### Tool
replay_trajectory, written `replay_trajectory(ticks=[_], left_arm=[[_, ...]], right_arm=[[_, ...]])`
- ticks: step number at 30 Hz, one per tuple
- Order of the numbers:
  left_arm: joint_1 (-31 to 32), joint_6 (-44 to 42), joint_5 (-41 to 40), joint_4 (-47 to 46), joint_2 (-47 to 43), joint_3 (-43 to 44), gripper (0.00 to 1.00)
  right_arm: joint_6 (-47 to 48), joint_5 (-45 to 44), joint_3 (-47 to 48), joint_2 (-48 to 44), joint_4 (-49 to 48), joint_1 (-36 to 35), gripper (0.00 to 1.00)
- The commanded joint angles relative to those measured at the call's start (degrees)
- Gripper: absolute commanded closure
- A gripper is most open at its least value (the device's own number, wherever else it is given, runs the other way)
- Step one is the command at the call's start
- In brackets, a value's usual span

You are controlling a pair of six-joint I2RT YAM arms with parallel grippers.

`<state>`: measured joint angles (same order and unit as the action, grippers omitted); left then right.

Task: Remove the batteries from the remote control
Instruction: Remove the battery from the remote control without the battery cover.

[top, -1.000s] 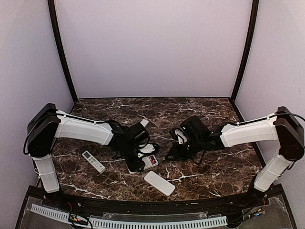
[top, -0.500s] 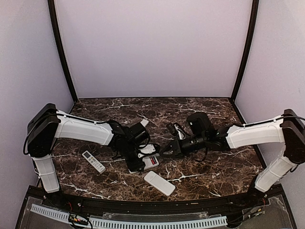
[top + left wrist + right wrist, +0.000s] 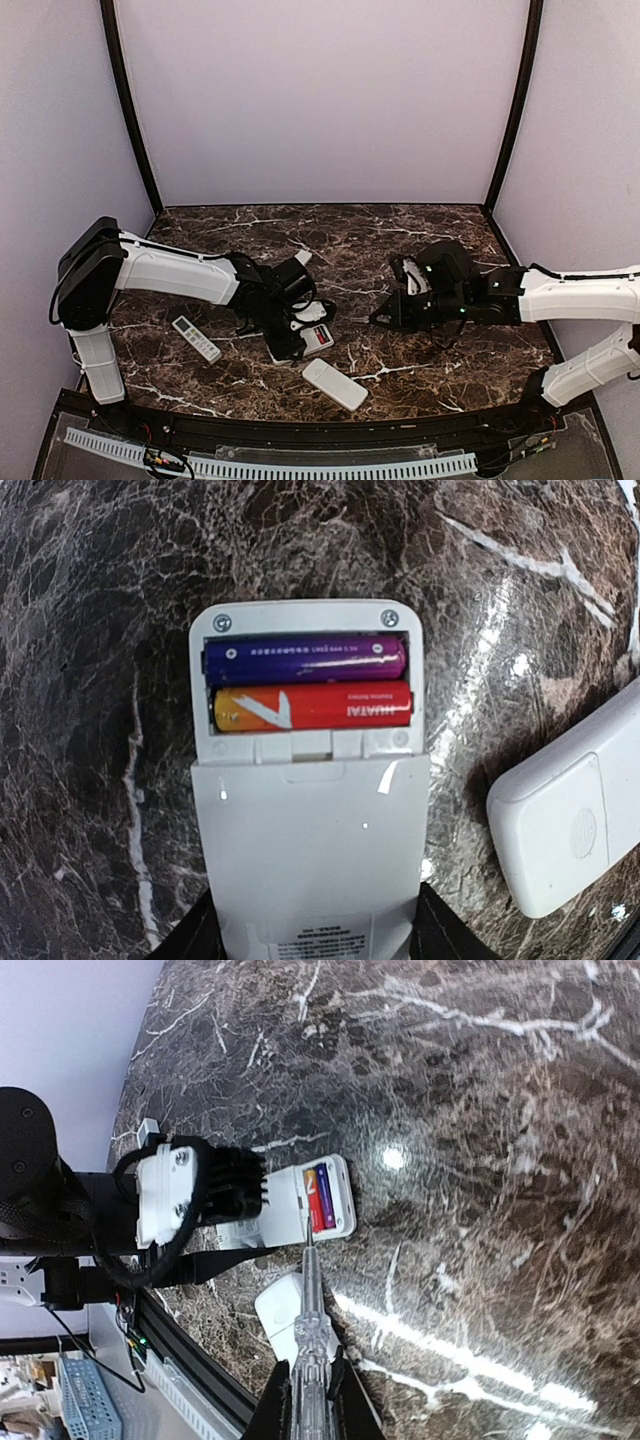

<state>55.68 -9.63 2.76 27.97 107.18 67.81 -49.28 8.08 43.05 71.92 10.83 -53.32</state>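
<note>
My left gripper [image 3: 315, 935] is shut on the lower body of a white remote [image 3: 315, 850] that lies back-up on the table. Its battery bay is open. A blue-purple battery [image 3: 305, 661] and an orange-red battery [image 3: 315, 707] lie side by side in it. In the top view the remote [image 3: 312, 338] is at centre, with the left gripper [image 3: 288, 335] on it. My right gripper [image 3: 310, 1400] is shut on a clear-handled pointed tool [image 3: 312, 1330]. The tool's tip points at the bay's edge beside the orange-red battery [image 3: 316, 1202]. The right gripper [image 3: 385, 318] is to the right of the remote.
A second white remote [image 3: 335, 384] lies just in front of the held one; it also shows in the left wrist view [image 3: 570, 820]. A button-faced remote [image 3: 196, 338] lies at the left. A small white cover [image 3: 303, 258] lies behind the left arm.
The right gripper with its tool reached left toward the remote, then drew back to the right. The left arm and the remote have not moved.
</note>
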Motion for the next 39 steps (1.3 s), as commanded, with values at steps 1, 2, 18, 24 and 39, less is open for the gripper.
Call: replay_trajectory(ticks=[1, 2, 18, 24, 39], left_arm=[[1.07, 7.57, 1.41, -0.71, 2.19, 1.67, 0.82], [1.04, 8.83, 1.35, -0.36, 2.13, 1.69, 0.82], [1.11, 15.98, -0.25, 3.81, 3.55, 3.7, 0.83], [1.1, 15.78, -0.22, 4.19, 3.99, 4.2, 0.83], [1.14, 15.45, -0.86, 4.73, 4.47, 4.87, 0.83]], right_arm=[[-15.88, -9.85, -2.67, -0.7, -4.45, -4.55, 1.0], [-18.06, -11.32, -2.7, -0.35, -4.87, -5.38, 1.0], [-26.97, -15.79, 3.58, 10.86, -6.33, -10.46, 1.0], [-26.49, -14.97, 5.0, 13.19, -6.85, -10.62, 1.0], [-28.21, -15.11, 6.15, 15.52, -3.86, -12.06, 1.0]])
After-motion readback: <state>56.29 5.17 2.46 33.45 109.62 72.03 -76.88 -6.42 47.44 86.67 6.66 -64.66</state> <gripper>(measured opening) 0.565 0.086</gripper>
